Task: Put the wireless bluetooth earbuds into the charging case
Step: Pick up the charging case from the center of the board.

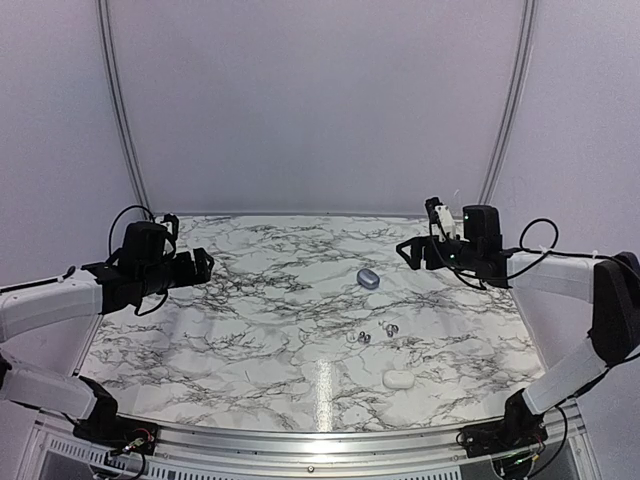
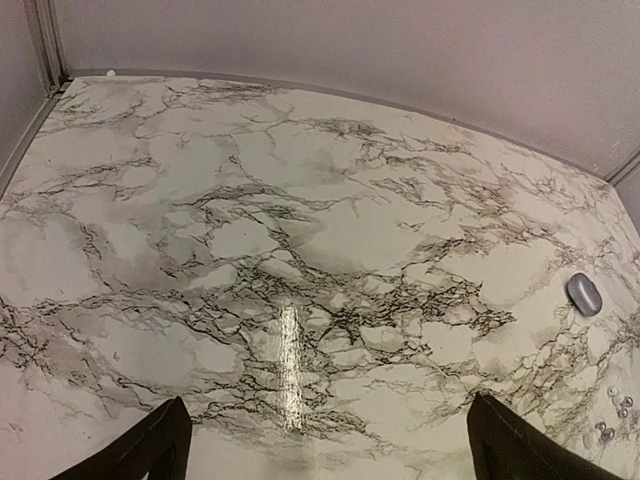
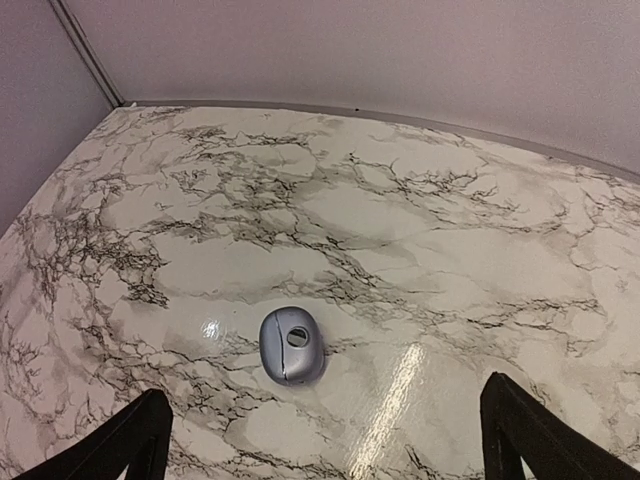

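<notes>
Progress: none that I can see. No bud sits in a case.

Landmark: blue-grey case (image 1: pixel 368 278), lying flat on the marble surface (image 1: pixel 250 330). My right wrist view shows a seam and a small round mark on its upper face, but no open well. I judge the lid shut.

Earbuds (image 1: pixel 361 338): loose on the surface, on the side of the blue-grey case nearer my bases and a little apart from it. They lie in two small clusters close together. Each looks like two buds, though they are too small to count with confidence. None touches either case.

White case (image 1: pixel 398 379): further toward my bases again, past the earbuds. It also looks closed. I cannot tell which of the two cases these buds belong to.

Left claw (image 1: pixel 203 265): well to the left of the blue-grey case and raised off the surface. Fingers are spread wide and hold nothing. In its camera the case shows only at the far right edge.

Right claw (image 1: pixel 405 252): just right of the blue-grey case and slightly beyond it, raised. Fingers are spread and empty. Its camera has the case low in view, roughly between the fingers.

Left to do, as I judge it, is everything:
- Settle which case is meant and get its lid open.
- Pick up each bud in turn.
- Seat each bud in its well.

The buds are tiny and shiny, so I expect the pickups to be the fiddly part.
</notes>
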